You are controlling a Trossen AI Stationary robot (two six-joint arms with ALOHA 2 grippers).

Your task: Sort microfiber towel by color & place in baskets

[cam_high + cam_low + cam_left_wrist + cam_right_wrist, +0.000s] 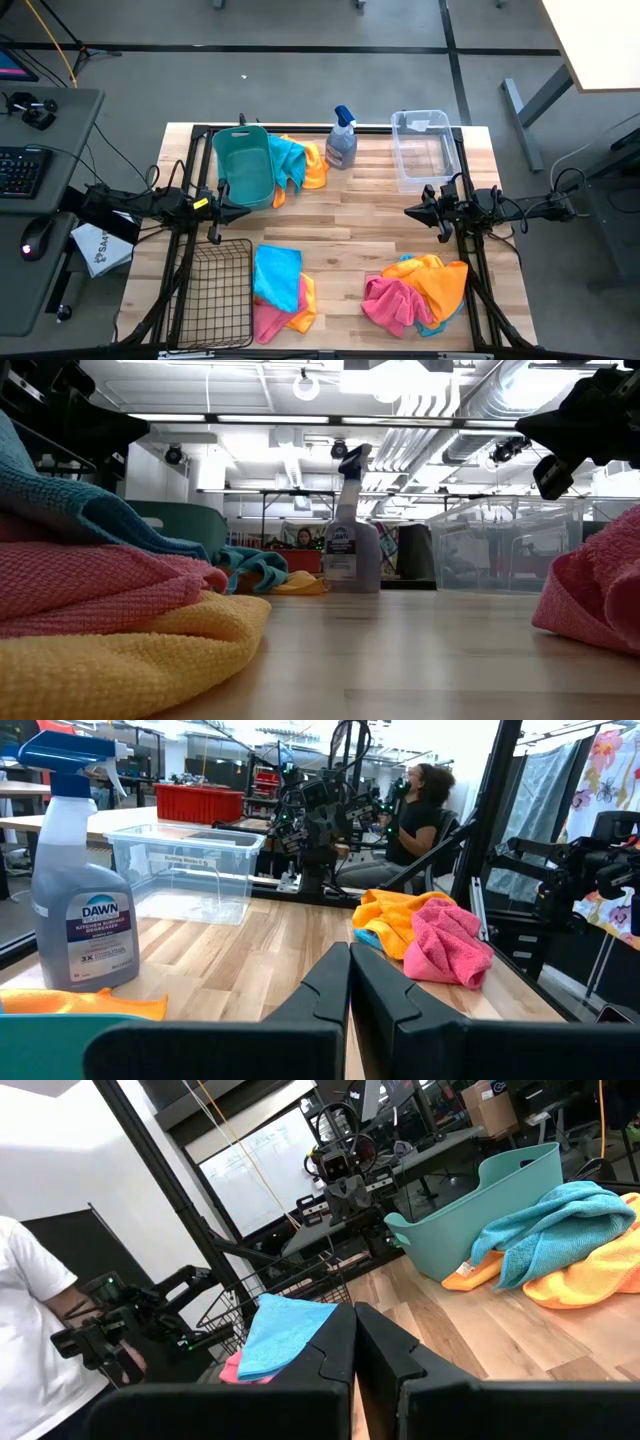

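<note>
Soft, light towels beside the wire basket should pinch easily at a raised fold; both arms' fingers closed, empty

A robotics lab: other robot rigs, exposed ceiling ducts.

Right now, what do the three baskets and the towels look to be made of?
Teal tub: opaque, smooth moulded plastic, by its rounded rim.
Clear bin: see-through plastic; the table shows through it.
Black basket: thin wire mesh, probably coated metal.
Towels: soft cloth with a nubby woven pile, likely microfiber.
</note>
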